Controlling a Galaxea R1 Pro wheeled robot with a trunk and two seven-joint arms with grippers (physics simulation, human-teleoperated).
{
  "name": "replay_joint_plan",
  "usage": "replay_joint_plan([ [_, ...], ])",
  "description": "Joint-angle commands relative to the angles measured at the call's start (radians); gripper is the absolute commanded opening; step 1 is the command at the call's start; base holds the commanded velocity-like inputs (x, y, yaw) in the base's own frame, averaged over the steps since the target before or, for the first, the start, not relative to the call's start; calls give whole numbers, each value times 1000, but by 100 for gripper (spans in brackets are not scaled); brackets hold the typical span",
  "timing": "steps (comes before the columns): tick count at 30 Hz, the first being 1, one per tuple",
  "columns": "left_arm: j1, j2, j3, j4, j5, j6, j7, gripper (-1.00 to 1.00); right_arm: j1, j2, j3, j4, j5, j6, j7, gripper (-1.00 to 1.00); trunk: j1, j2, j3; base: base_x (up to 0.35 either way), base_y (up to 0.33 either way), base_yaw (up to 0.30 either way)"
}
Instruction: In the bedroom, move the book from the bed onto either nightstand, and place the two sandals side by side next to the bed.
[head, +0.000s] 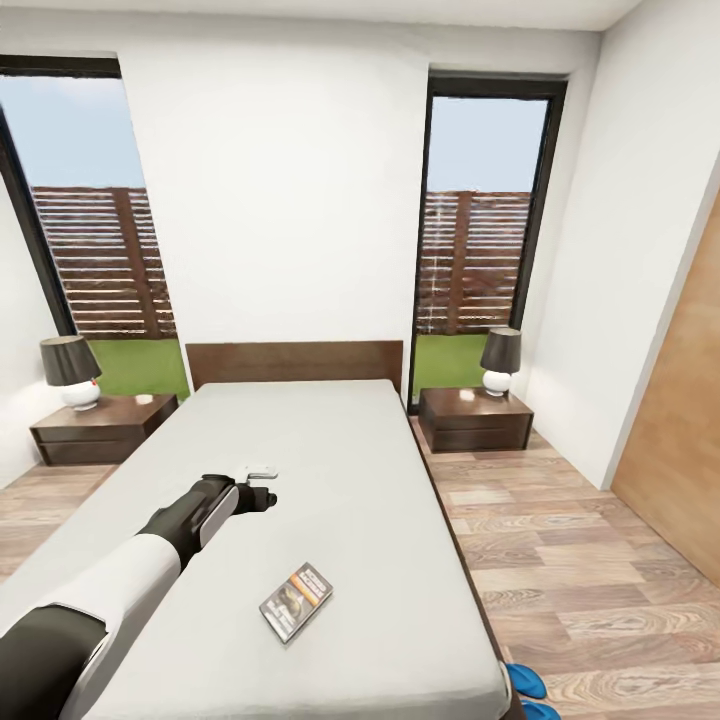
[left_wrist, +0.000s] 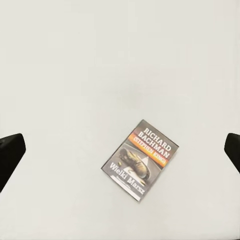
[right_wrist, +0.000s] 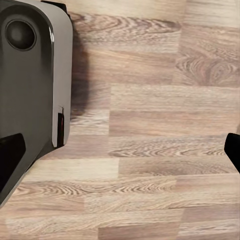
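The book (head: 296, 602) lies flat on the light-grey mattress of the bed (head: 330, 450), toward its foot. My left gripper (head: 262, 490) hovers over the mattress, apart from the book and farther up the bed. In the left wrist view the book (left_wrist: 141, 159) lies cover up below the left gripper (left_wrist: 120, 152), whose dark fingertips (left_wrist: 10, 155) stand wide apart, open and empty. Two blue sandals (head: 525, 682) lie close together on the floor by the bed's right foot corner. A nightstand (head: 100, 428) stands left of the headboard, another nightstand (head: 475, 418) right. My right gripper (right_wrist: 120, 150) is open over the floor.
Each nightstand carries a lamp (head: 70, 370), the right one's lamp (head: 500, 362) beside a tall window. A wooden door panel (head: 680, 430) lines the right wall. Plank floor (head: 560, 540) runs along the bed's right side. The robot's dark base (right_wrist: 30, 85) is beside the right gripper.
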Motion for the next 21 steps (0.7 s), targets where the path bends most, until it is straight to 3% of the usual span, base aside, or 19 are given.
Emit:
replay_joint_plan([
  [1,-1,1,-8,-2,9,4,5,100,-1,0,7,2,-11,-6,5,100,0,-1,-2,0,-42,6],
  [21,0,2,-6,-1,9,4,0,100,0,0,7,3,-9,-6,5,100,0,-1,-2,2,-75,2],
])
